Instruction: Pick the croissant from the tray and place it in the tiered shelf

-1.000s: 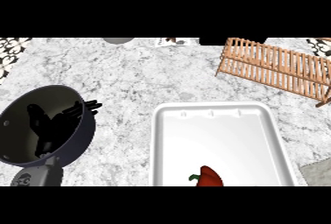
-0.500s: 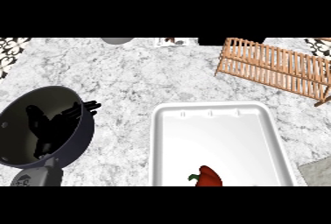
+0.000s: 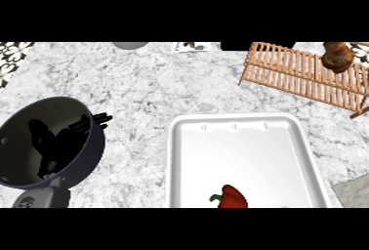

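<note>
One croissant [image 3: 337, 54] is at the upper right over the tiered shelf [image 3: 302, 78] – off the tray [image 3: 245, 146], apparently still being brought in – while the left robot hand [image 3: 61, 141], fingers relaxed, rests at lower left.

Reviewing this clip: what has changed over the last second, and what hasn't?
A brown croissant has come into view at the upper right, over the wooden shelf; what holds it does not show. Unchanged: the left hand open over the dark pan, the red pepper on the white tray.
</note>
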Robot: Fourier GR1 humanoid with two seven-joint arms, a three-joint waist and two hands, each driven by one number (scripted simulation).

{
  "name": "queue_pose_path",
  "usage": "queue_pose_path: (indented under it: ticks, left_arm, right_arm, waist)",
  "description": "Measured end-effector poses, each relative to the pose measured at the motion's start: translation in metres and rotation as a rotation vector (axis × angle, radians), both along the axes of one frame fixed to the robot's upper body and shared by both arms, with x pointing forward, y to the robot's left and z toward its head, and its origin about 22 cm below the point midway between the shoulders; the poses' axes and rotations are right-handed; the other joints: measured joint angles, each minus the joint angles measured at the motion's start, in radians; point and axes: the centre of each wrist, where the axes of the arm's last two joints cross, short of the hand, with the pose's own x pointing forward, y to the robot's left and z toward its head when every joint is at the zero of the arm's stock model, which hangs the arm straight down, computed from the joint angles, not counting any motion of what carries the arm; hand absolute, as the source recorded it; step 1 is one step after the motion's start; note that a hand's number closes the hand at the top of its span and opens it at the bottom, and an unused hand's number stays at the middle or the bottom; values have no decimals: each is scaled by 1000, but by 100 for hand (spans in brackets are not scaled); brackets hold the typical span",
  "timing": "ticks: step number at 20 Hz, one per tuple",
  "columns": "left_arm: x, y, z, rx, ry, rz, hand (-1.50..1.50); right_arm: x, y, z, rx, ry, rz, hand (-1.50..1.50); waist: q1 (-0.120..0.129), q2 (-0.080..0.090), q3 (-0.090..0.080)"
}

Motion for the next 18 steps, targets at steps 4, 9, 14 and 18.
queue_pose_path:
  ticks: [4,9,14,18]
  left_arm:
    - [0,0,0,3,5,1,0]
    - [0,1,-1,1,7,5,0]
    - [-2,0,0,6,3,14,0]
    - [-4,4,-1,-1,6,14,0]
  right_arm:
    - [-1,-2,8,136,-79,1,-150]
    - [-13,-23,21,238,-193,-72,-150]
    - [-33,-57,35,248,-257,-226,-150]
    - [-54,-91,37,306,-318,-329,-150]
  waist:
    - [-1,-1,0]
    - [-3,-1,1]
    - [-6,-1,-1]
    - [-15,-3,-1]
